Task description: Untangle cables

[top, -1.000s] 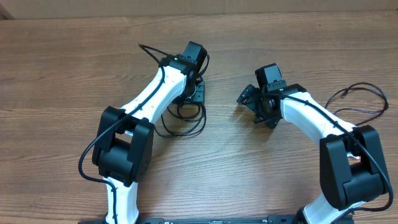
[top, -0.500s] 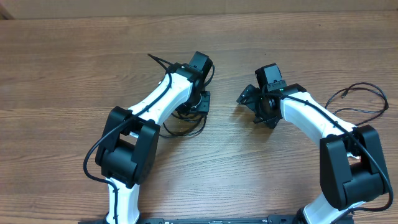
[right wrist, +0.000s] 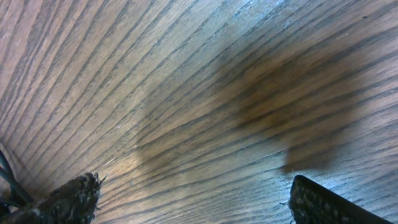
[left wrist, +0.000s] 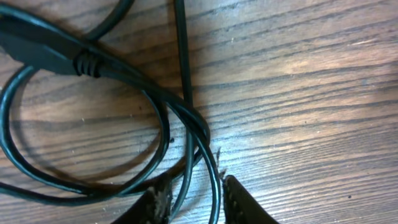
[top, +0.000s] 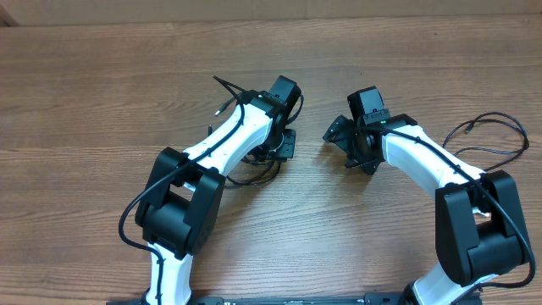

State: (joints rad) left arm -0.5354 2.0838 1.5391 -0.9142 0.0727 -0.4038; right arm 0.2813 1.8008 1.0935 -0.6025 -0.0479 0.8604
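The cables (top: 254, 172) lie as a small black tangle on the wooden table, partly hidden under my left arm. One loose end (top: 224, 85) sticks out at the upper left. My left gripper (top: 284, 146) sits at the tangle's right edge. In the left wrist view, two strands of the cables (left wrist: 202, 155) run between its fingertips (left wrist: 160, 200), and the left gripper (left wrist: 196, 200) is closing on them; a plug (left wrist: 43, 50) lies at the upper left. My right gripper (top: 343, 148) stands open over bare wood, to the right of the tangle. In its own view the right gripper (right wrist: 196, 199) holds nothing.
Another thin black cable (top: 495, 127) curls on the table at the far right, beside my right arm. A sliver of black cord (right wrist: 5, 180) shows at the left edge of the right wrist view. The table's far edge (top: 271, 19) runs along the top.
My left arm has swung right, uncovering the tangle's loose end. Its jaws have narrowed onto the strands. The right arm has not moved.
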